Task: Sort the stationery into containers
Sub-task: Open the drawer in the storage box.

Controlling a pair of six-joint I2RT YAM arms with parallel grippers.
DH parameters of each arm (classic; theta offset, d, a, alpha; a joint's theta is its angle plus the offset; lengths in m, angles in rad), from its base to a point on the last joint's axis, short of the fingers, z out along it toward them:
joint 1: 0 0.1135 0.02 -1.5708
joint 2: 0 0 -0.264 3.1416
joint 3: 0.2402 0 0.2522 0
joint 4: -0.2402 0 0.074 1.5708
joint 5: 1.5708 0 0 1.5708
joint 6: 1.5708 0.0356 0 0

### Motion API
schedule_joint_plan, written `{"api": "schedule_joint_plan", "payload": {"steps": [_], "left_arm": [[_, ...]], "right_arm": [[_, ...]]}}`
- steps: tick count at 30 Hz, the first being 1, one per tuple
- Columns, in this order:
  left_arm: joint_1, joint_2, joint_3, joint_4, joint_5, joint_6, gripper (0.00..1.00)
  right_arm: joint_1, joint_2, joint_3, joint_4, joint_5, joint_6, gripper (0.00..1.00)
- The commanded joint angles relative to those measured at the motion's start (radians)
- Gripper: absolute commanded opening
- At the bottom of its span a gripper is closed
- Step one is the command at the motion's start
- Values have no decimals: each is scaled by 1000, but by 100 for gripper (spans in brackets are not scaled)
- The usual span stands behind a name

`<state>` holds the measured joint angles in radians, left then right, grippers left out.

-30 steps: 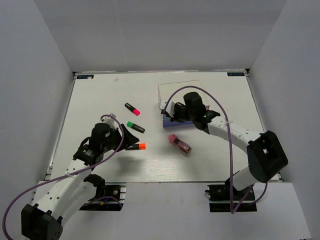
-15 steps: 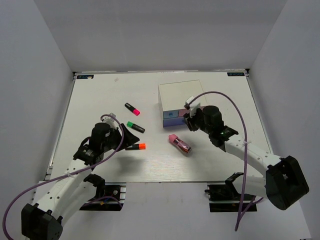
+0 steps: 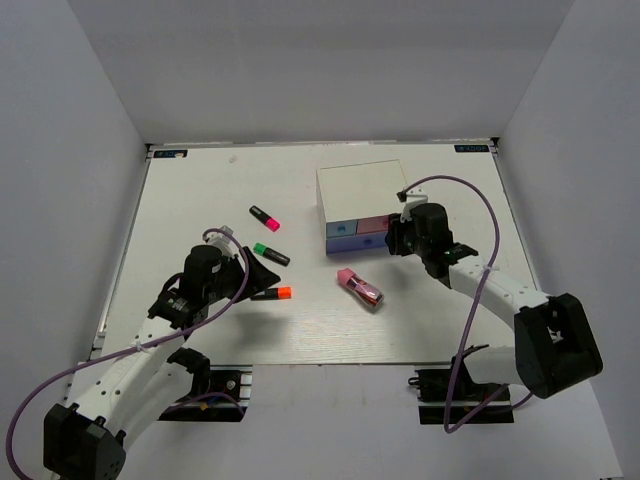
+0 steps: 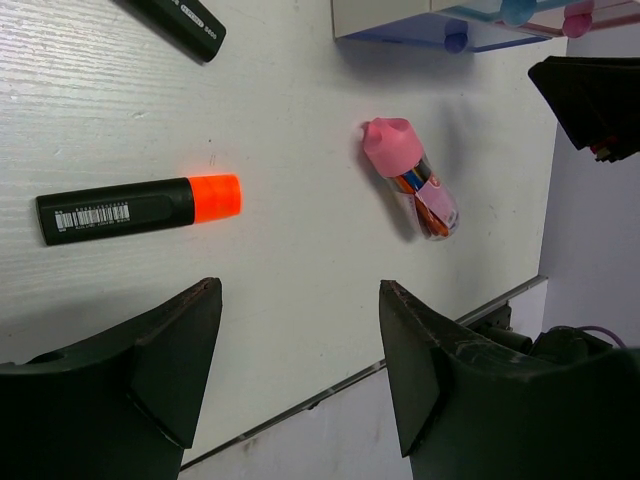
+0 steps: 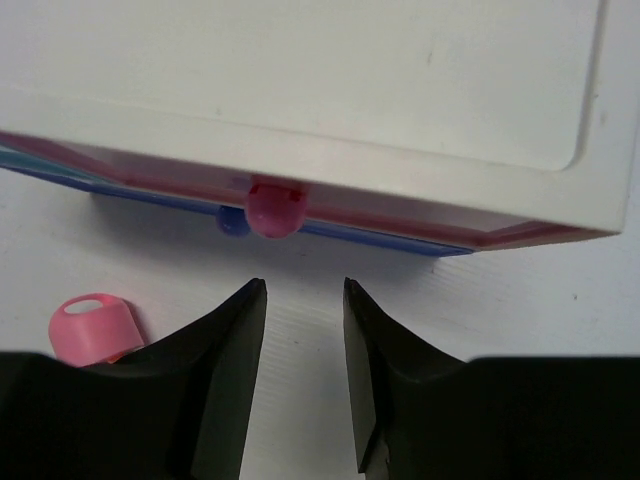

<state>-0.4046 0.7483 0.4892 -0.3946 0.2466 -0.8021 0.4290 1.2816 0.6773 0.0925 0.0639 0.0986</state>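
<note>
Three black highlighters lie left of centre: pink-capped point(image 3: 265, 217), green-capped point(image 3: 271, 254) and orange-capped point(image 3: 272, 293). The orange-capped one point(image 4: 140, 208) lies just beyond my left gripper point(image 4: 300, 290), which hovers open and empty over bare table. The clear, pink-capped bottle of coloured pencils lies in front of the white-topped box point(image 3: 360, 185). Its light-blue point(image 3: 343, 230), pink point(image 3: 375, 225) and lower blue-purple point(image 3: 355, 244) drawer fronts look pushed in. My right gripper point(image 5: 305, 290) stands open and empty just short of the pink knob point(image 5: 277, 205), not touching it.
White walls close in the table on three sides. The blue-purple knob point(image 5: 232, 222) sits just left of and below the pink one. The bottle's pink end point(image 5: 95, 325) shows left of my right fingers. The right arm point(image 4: 590, 95) shows at the left wrist view's right edge.
My right gripper has pulled back from the left part of the box's front, opened, and swung right to face the pink knob. The left arm has not moved.
</note>
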Motion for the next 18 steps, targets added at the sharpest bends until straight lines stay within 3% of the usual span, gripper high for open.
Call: {"api": "schedule_joint_plan", "payload": {"steps": [1, 18], "left_arm": [[-5, -4, 6, 14, 8, 0, 74], [-5, -3, 6, 5, -1, 0, 74]], "right_arm": [[-25, 30, 70, 21, -24, 44, 43], [-49, 93, 160, 90, -105, 96, 43]]}}
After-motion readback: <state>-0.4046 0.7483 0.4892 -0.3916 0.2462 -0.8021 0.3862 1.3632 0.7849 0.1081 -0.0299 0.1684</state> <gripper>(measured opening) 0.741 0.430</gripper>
